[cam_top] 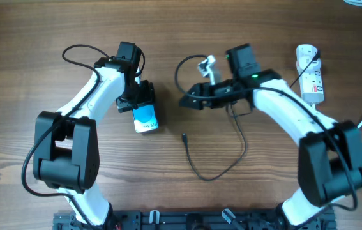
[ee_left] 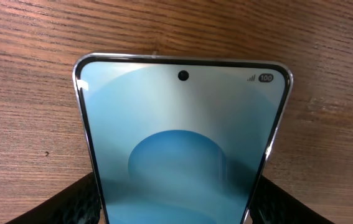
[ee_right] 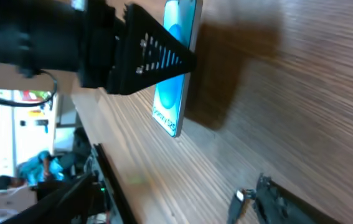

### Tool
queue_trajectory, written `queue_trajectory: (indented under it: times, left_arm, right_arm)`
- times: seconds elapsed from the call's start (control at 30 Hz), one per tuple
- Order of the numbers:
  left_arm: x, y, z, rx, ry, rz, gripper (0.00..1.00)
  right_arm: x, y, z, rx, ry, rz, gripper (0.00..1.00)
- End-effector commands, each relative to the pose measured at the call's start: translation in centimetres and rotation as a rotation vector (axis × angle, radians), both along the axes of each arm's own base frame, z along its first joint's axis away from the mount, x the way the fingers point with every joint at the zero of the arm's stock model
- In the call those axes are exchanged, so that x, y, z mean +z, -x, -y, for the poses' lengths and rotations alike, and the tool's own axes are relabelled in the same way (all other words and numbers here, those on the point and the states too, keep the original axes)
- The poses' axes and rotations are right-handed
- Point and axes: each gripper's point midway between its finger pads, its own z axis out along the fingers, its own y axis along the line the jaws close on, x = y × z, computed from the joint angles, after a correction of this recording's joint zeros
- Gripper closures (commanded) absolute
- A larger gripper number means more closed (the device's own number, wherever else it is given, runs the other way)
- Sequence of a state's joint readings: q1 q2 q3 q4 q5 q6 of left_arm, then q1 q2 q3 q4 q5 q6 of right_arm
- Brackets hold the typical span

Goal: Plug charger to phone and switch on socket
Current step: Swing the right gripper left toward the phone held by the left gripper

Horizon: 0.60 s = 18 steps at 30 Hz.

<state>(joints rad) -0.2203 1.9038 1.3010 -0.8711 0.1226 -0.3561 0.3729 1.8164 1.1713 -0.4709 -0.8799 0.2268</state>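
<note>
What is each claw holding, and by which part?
Left claw grips the phone by its two long side edges. Right claw: holds nothing.

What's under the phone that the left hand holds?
Only wooden table shows around the phone. The spot straight beneath is covered by the phone and the left hand.

The wood-grain table [cam_top: 27, 38] carries the looping black charger [cam_top: 185, 138] and, well apart, the white socket [cam_top: 309, 83].
</note>
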Motion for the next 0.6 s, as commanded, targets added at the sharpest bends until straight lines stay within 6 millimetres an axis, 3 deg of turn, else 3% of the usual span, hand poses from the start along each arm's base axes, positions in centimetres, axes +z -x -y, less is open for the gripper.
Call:
queue_trajectory:
  times: [0.0, 0.17, 0.27, 0.43, 0.57]
  left_arm:
    - [1.4, -0.7, 0.5, -0.013, 0.036, 0.039, 0.25]
    - [1.4, -0.6, 0.7, -0.014, 0.043, 0.038, 0.25]
    - [1.5, -0.6, 1.0, -0.017, 0.060, 0.036, 0.25]
    - [1.5, -0.6, 1.0, -0.019, 0.060, 0.036, 0.25]
    - [1.6, -0.6, 1.4, -0.033, 0.084, 0.035, 0.25]
  right_arm:
    - [-3.3, 0.8, -1.7, 0.009, 0.079, -0.036, 0.12]
    - [-6.2, 1.4, -4.1, 0.029, 0.119, -0.035, 0.01]
    - [-7.7, 1.3, -5.5, -0.002, 0.109, -0.082, 0.02]
    - [-9.9, 2.4, -8.2, 0.048, 0.064, -0.097, 0.16]
    - [-10.1, 2.9, -9.6, 0.082, 0.042, -0.057, 0.43]
